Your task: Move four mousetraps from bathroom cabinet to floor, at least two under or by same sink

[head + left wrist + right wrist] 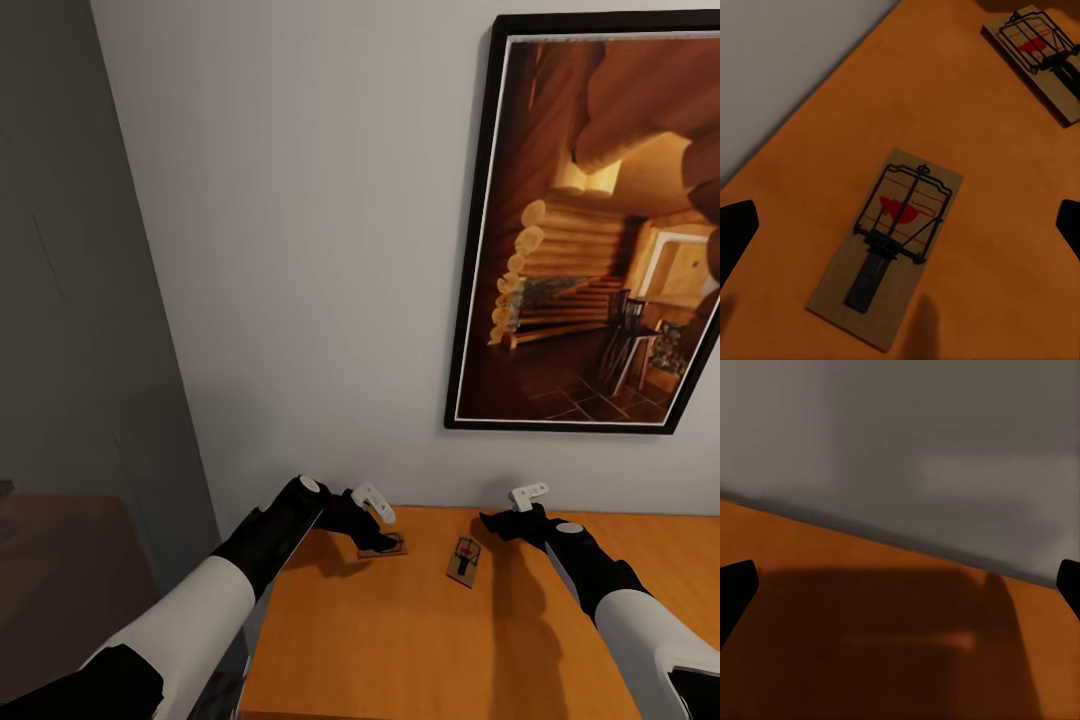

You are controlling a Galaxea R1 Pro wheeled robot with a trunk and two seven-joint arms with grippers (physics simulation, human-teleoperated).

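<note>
Two mousetraps lie flat on the orange cabinet top (420,630), near the wall (300,250). My left hand (378,532) hovers just above the nearer trap (886,246), fingers (735,236) spread wide to either side of it and not touching. The second trap (464,560) lies apart from the first, between my two hands. My right hand (495,522) hangs over bare wood close to the wall, spread and holding nothing. A framed picture (600,220) hangs on the wall above.
</note>
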